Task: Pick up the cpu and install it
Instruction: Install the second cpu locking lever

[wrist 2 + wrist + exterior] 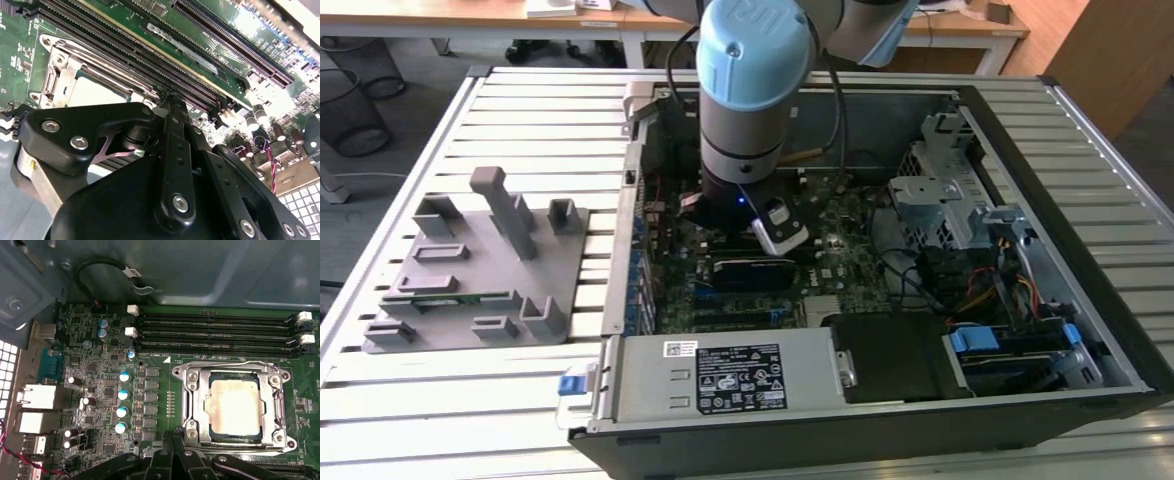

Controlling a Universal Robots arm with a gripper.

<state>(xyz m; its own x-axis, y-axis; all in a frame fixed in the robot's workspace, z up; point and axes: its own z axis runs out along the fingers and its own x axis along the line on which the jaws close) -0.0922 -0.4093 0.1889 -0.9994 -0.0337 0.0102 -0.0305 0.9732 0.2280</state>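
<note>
The cpu is a flat silver square lying inside the metal-framed socket on the green motherboard; its pale top also shows in the second wrist view. My gripper hovers just beside the socket's edge, off the cpu, with its black fingers pressed together and nothing between them. In the exterior view the blue-capped arm reaches straight down into the open computer case, and its wrist covers the socket area.
Black memory slots run along one side of the socket. Capacitors and rear ports crowd the other side. A grey fixture tray holding a green memory stick lies outside the case, at the exterior view's left.
</note>
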